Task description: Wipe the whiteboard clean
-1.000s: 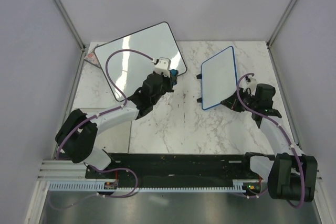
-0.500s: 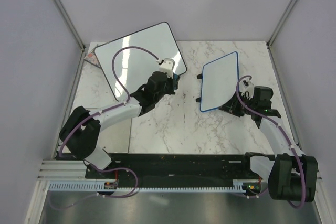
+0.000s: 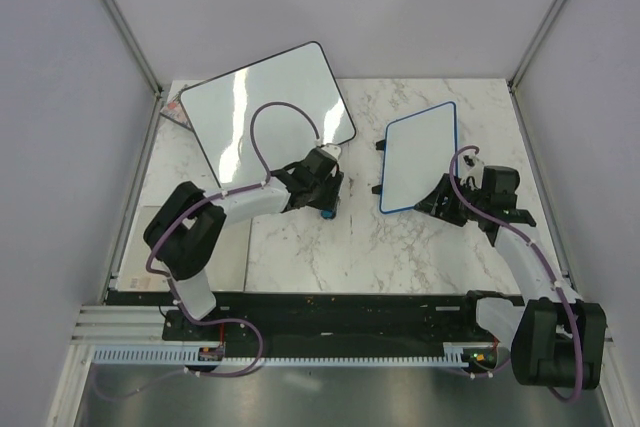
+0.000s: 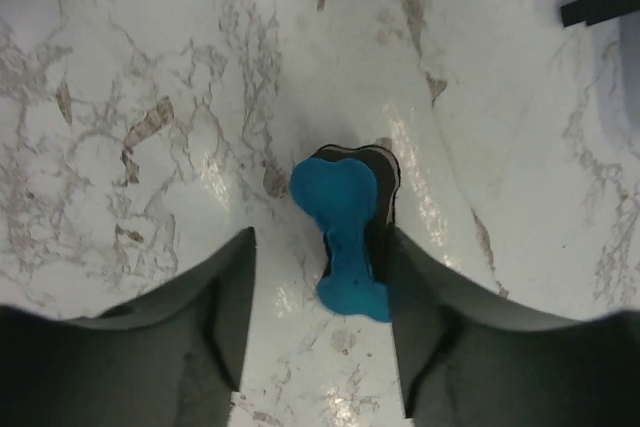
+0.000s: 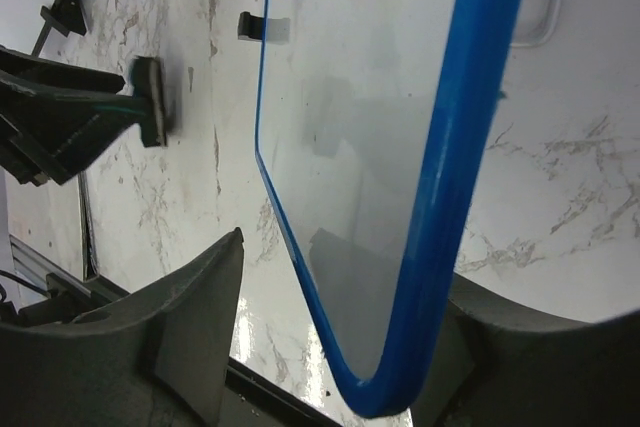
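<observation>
left gripper [image 3: 327, 204] is hanging low over the marble tabletop [image 3: 330, 257] near its middle, jaws standing apart. in the left wrist view the blue eraser [image 4: 342, 232] is lying on the marble between them. it is sitting tight against the 3 o'clock jaw and showing a clear gap to the 9 o'clock one.

the whiteboard [image 3: 418, 157], the one with the blue frame, is sitting in the tabletop's 2 o'clock part, at 2 o'clock from the eraser and well apart from it. its face is showing plain white. black feet [image 3: 380, 147] are sticking out along its 9 o'clock edge.

right gripper [image 3: 447, 197] is sitting at the board's 5 o'clock corner. in the right wrist view the board's frame [image 5: 455, 177] is running between the jaws. one jaw is showing marble between itself and the board, the other is mostly hiding behind the frame, so i cannot tell whether they are clamping.

black-framed whiteboard [image 3: 265, 112] is lying at 10 o'clock on the tabletop.
</observation>
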`<move>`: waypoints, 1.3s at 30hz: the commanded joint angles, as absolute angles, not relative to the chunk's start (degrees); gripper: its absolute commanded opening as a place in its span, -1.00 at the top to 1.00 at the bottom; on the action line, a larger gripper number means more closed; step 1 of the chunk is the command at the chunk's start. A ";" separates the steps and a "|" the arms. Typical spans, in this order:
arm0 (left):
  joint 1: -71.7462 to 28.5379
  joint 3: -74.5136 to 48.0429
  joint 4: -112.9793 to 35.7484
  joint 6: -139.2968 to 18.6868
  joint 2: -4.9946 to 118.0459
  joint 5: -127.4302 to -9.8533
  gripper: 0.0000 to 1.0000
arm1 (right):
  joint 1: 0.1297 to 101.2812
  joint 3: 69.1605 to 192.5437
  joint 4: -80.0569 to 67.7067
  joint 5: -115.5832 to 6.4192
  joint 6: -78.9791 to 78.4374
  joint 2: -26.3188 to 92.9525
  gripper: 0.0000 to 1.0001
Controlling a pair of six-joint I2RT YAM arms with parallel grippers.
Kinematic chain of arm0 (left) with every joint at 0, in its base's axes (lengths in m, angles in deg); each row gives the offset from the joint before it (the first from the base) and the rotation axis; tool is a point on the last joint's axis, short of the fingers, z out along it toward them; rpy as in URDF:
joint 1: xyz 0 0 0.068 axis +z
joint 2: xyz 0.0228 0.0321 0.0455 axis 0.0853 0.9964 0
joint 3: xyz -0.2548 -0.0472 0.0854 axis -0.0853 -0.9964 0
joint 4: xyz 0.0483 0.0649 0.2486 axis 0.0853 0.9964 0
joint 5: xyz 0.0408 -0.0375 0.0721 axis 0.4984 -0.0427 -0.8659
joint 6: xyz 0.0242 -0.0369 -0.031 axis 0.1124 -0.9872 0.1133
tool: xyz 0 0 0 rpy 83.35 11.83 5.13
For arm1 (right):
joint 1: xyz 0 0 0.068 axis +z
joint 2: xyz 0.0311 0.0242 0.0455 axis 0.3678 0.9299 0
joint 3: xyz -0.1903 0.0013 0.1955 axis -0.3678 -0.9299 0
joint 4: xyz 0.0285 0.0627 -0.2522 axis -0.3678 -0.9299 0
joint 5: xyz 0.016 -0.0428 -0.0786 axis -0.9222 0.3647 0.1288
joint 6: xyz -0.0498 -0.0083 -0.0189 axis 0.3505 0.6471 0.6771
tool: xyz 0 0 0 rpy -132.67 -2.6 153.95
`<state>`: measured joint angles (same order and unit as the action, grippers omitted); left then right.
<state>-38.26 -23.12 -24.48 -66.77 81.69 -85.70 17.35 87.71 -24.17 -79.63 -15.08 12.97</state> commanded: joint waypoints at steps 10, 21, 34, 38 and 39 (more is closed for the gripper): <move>-38.61 -23.18 -25.87 -66.31 73.50 -87.90 -0.99 | 17.71 89.41 -24.91 -79.55 -15.87 2.17 -0.56; -38.70 -23.62 -31.59 -67.79 72.42 -79.73 -0.34 | 17.71 89.59 -30.10 -78.23 -19.12 -7.07 -0.65; -38.70 -17.47 -31.94 -69.82 80.34 -73.92 0.32 | 17.71 82.56 -31.15 -77.35 -23.33 -14.97 -0.79; -38.70 -15.45 -31.77 -70.87 82.89 -73.04 0.85 | 17.71 80.88 -31.16 -73.76 -28.77 -21.74 -0.67; -38.70 -14.83 -31.77 -71.05 83.42 -72.60 0.91 | 17.71 80.53 -31.16 -72.18 -29.75 -24.27 -0.59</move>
